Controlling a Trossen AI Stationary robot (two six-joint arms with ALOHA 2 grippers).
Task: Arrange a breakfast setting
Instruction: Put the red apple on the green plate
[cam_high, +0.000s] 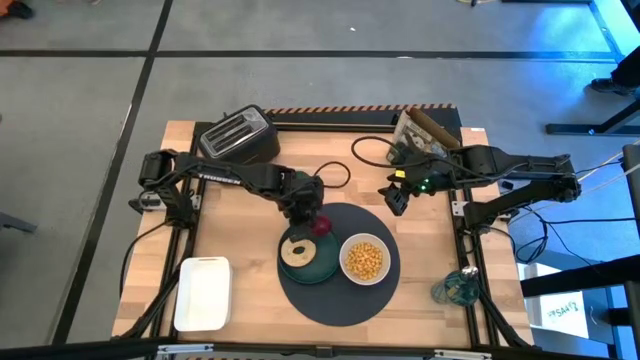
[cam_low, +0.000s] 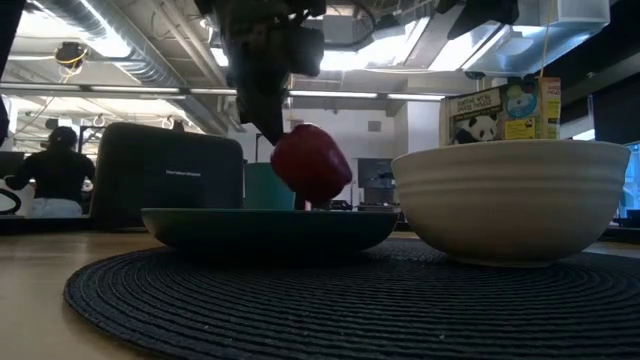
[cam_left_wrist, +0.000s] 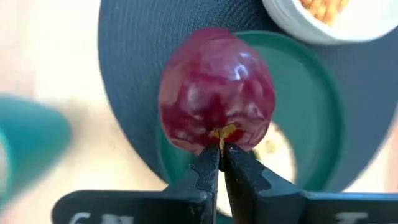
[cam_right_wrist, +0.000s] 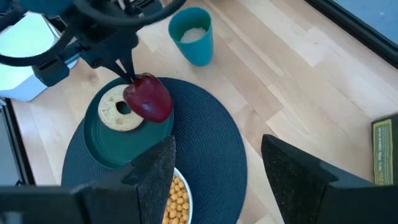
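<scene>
Partly hidden behind the red fruit (cam_right_wrist: 148, 98), the bagel (cam_right_wrist: 120, 108) lies on the teal plate (cam_right_wrist: 112, 143). Left end effector (cam_left_wrist: 221, 163) pinches its stem; right end effector (cam_right_wrist: 216, 163) hovers half open near the panda box.

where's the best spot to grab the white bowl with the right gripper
Grip the white bowl by its rim, coming straight down from above with one finger inside and one outside. Its walls are wide and curved, too broad to span, and cereal fills the middle. Take the rim on the side away from the teal plate, which sits close beside it. The right gripper hovers open nearby.
</scene>
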